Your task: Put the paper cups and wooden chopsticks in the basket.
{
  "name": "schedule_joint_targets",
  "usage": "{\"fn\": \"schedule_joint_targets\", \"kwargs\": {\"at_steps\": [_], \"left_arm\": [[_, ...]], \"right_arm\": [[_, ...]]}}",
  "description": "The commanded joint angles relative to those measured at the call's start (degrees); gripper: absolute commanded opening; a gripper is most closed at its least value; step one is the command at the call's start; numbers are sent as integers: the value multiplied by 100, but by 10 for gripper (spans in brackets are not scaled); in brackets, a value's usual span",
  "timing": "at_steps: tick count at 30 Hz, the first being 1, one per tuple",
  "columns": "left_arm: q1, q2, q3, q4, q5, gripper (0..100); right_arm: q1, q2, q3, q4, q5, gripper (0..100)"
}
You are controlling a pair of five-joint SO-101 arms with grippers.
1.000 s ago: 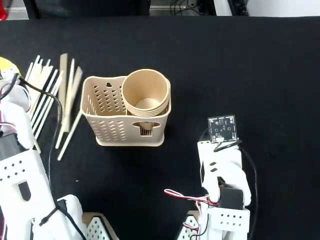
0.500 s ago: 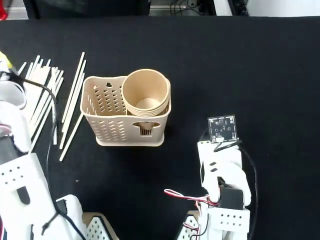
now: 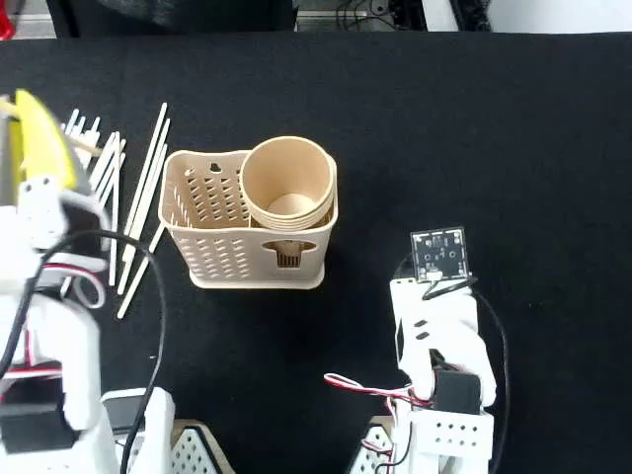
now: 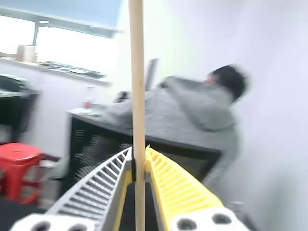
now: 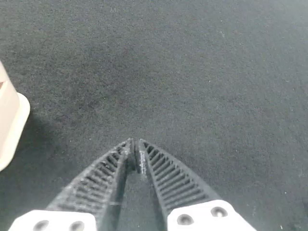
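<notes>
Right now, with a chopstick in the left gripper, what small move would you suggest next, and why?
Probably carry the left gripper across to the free compartment of the basket: it is shut on one chopstick, and the paper cups already fill the other compartment.

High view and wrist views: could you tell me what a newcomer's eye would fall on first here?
The beige basket near the middle of the black table draws the eye, with stacked paper cups standing in its compartment on the picture's right. Loose wooden chopsticks lie on the table to the basket's left. In the left wrist view, the left gripper is shut on a single chopstick.
</notes>
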Motion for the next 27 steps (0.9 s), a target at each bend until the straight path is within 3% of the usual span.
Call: {"fn": "schedule_joint_targets", "kwargs": {"at_steps": [1,7,18,23,27], "left_arm": [[927,9,426,-114,132,28],[1323,9,1253,-123,132,29],[1358,-9,2229,-448,123,34],[1719,-9,1763,958,-721,139],[1745,-9,1209,1758,-809,249]], "right_arm": [[62,-22,-13,-88,0,26],[62,-22,-13,-97,0,26],[70,-22,-13,-97,0,26],[62,-22,-13,-97,0,26],[62,-22,-13,-97,0,26]]}}
